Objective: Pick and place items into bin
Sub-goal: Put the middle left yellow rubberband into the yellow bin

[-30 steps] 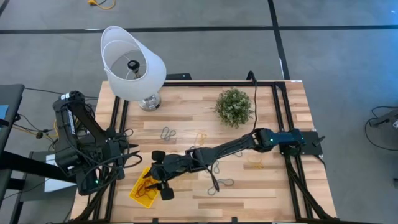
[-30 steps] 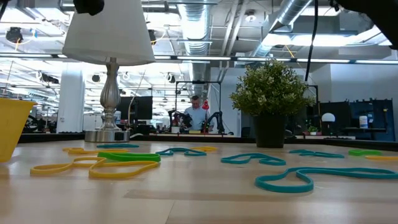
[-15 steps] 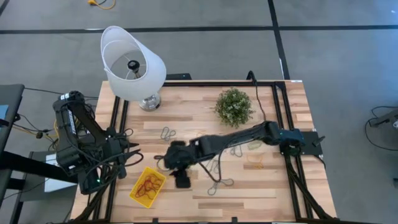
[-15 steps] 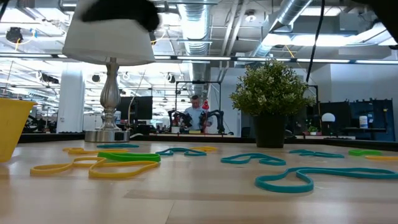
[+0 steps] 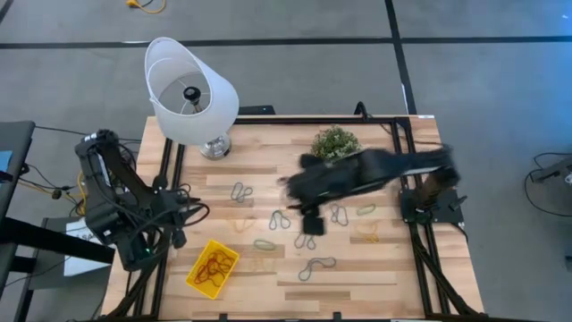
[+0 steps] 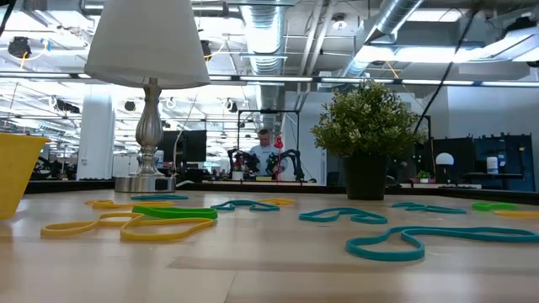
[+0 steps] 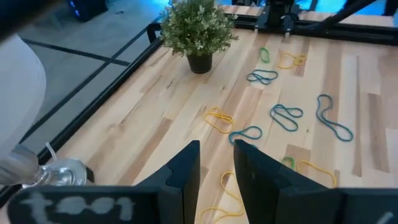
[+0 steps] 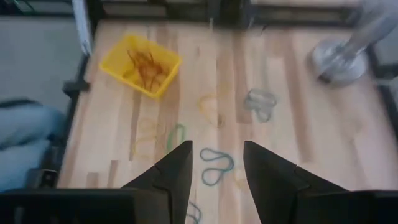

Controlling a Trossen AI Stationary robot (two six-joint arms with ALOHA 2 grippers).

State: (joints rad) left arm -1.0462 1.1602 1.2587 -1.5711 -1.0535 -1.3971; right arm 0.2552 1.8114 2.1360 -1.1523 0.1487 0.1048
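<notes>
Hovering over mid-tabletop (image 5: pixel 393 268), the right claw (image 8: pixel 214 163) has its fingers parted and nothing between them. The yellow bin (image 5: pixel 213 267) sits near the front-left corner with red loops (image 8: pixel 144 65) inside. The left claw (image 7: pixel 216 163), narrowly parted and empty, waits over the tabletop's left side. Risk: thin flat loops (image 5: pixel 280 219) may slip a pinch, or two tangled ones lift together.

This place looks like a robotics lab inside a big open industrial hall. The ceiling (image 6: pixel 278 25) has bare metal ducts and pipes with strip lights. The floor (image 5: pixel 465 80) is grey concrete with dark lines. Far behind the wooden table (image 5: pixel 268 170), a person (image 6: pixel 264 151) works at another bench with robot arms.
</notes>
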